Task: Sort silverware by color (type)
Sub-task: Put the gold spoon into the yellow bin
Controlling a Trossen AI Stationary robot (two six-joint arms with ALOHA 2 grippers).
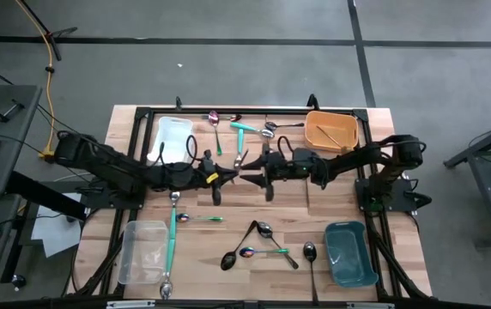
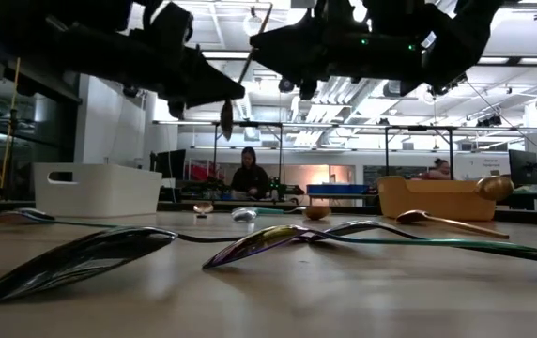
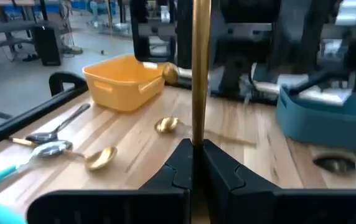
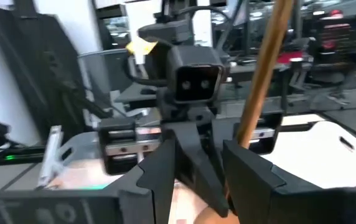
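Observation:
My left gripper [image 1: 231,177] [image 3: 195,149] hovers over the table's middle, shut on a gold spoon [image 1: 241,160] [image 3: 201,74]. Its handle rises slanting [image 2: 250,52] and its bowl [image 2: 226,117] hangs below. My right gripper [image 1: 251,169] [image 4: 206,168] faces it from the right, open. The gold handle [image 4: 262,74] passes between its fingers, close to one; I cannot tell if they touch. Other silverware lies flat on the wood: black spoons [image 1: 231,256], a rainbow spoon [image 1: 258,251], a long teal-handled piece [image 1: 172,233], and several near the far edge [image 1: 245,129]. My left gripper pinches the gold spoon's handle [image 3: 196,134] between its two fingers, low on the handle near the bowl. The fingers come level from the table's left and lie across the handle. The spoon is lifted clear, nearly upright, handle up and bowl below the fingers.
Four bins stand near the corners: white [image 1: 172,137] far left, clear [image 1: 142,249] near left, orange [image 1: 331,130] far right with gold pieces inside, teal [image 1: 350,253] near right. A black frame rims the table. A person sits in the room beyond [image 2: 248,174].

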